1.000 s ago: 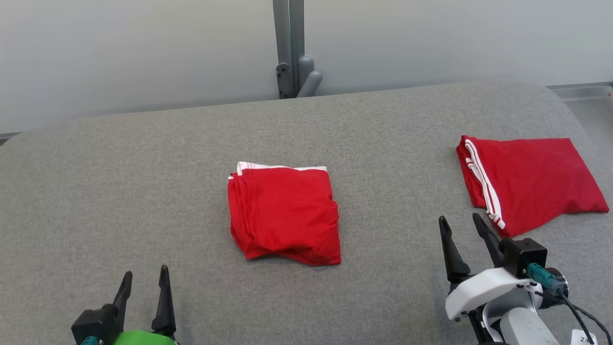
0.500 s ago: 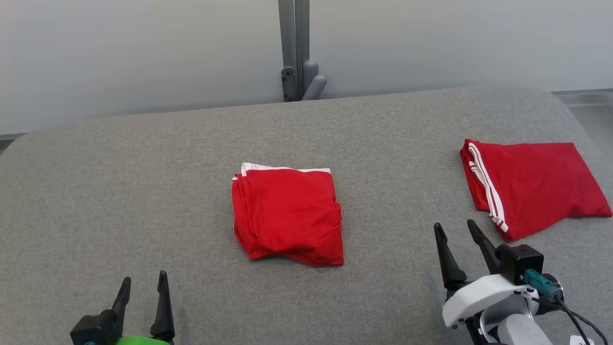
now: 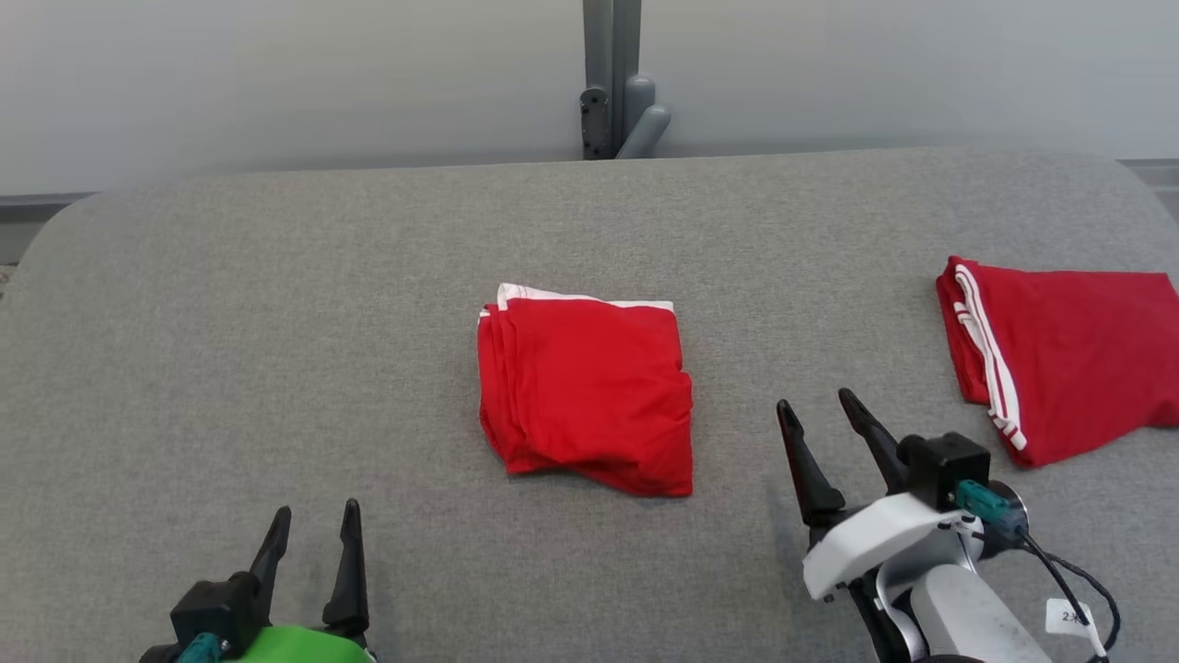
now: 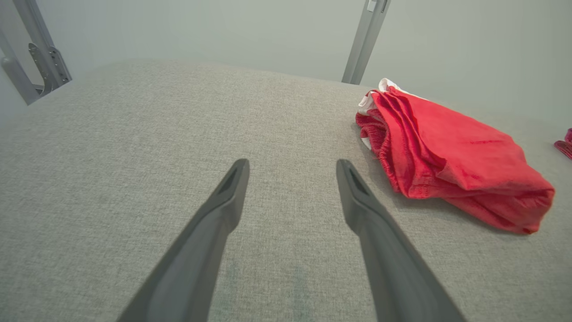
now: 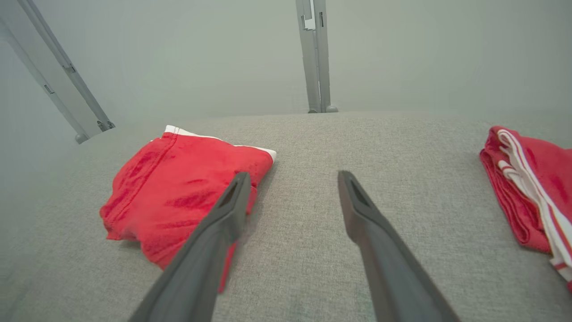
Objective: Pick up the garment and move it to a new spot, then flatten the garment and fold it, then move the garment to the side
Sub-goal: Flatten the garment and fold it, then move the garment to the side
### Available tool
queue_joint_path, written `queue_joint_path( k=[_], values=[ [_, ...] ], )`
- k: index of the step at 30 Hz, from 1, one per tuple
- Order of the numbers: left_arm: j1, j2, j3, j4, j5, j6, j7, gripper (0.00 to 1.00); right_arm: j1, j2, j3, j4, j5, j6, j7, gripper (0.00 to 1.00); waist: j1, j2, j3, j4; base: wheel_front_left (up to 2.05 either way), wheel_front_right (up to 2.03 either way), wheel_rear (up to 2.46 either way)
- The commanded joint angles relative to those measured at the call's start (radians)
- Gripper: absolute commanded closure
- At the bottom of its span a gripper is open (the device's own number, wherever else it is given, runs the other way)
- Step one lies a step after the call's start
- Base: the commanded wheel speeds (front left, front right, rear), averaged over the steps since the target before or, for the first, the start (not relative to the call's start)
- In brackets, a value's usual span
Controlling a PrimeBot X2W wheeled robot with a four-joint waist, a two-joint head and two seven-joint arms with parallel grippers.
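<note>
Two red garments (image 3: 589, 387) (image 3: 1078, 350), two tools (image 3: 318, 506) (image 3: 814, 400)

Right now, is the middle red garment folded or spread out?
Folded: the middle red garment lies as a compact rectangle, with layered edges stacked along one side.

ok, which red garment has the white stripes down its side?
The far-right garment: paired white stripes run along its left edge. The centre garment shows white only along its far edge.

We look across a broad surface (image 3: 276, 322) covered in grey woven fabric, its far corners rounded. Behind it stands a plain pale grey wall (image 3: 276, 83), softly and evenly lit. A grey metal post (image 3: 612, 55) rises against it, with a bracket (image 3: 594, 124) at its foot.
</note>
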Motion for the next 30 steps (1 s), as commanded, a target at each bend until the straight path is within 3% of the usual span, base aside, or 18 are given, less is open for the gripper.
queue_joint_path(
  k=[1, 13, 22, 23, 25, 30],
  values=[
    [-0.027, 0.004, -0.005, 0.0, -0.004, 0.001, 0.0, 0.0, -0.03, -0.003, 0.016, 0.007, -0.002, -0.001, -0.002, 0.0, 0.0, -0.0001, 0.05, 0.056, 0.0, 0.0, 0.0],
    [-0.09, 0.004, -0.052, -0.018, -0.011, 0.001, 0.0, 0.0, -0.191, -0.004, 0.044, 0.184, 0.078, -0.001, -0.002, 0.0, 0.0, -0.0001, 0.179, 0.22, 0.0, 0.0, 0.0],
    [-0.133, 0.003, -0.075, -0.025, -0.03, 0.001, 0.001, 0.0, -0.274, -0.004, 0.056, 0.342, 0.144, -0.001, -0.002, 0.0, 0.0, -0.0001, 0.239, 0.273, 0.0, 0.0, 0.0],
    [-0.135, 0.004, -0.075, -0.026, -0.032, 0.001, 0.0, 0.0, -0.283, -0.004, 0.061, 0.349, 0.149, -0.001, -0.001, 0.16, 0.0, -0.0001, 0.243, 0.274, 0.0, 0.0, 0.0],
    [-0.137, 0.004, -0.076, -0.027, -0.032, 0.001, 0.0, 0.0, -0.289, -0.003, 0.067, 0.356, 0.16, -0.001, 0.0, 1.0, 0.0, -0.0001, 0.249, 0.274, 0.0, 0.0, 0.0],
    [-0.14, 0.004, -0.07, -0.026, -0.032, 0.003, 0.0, 0.0, -0.288, -0.003, 0.068, 0.34, 0.166, -0.001, 0.001, 1.0, 0.0, -0.0001, 0.25, 0.262, 0.0, 0.0, 0.0]
  ],
)
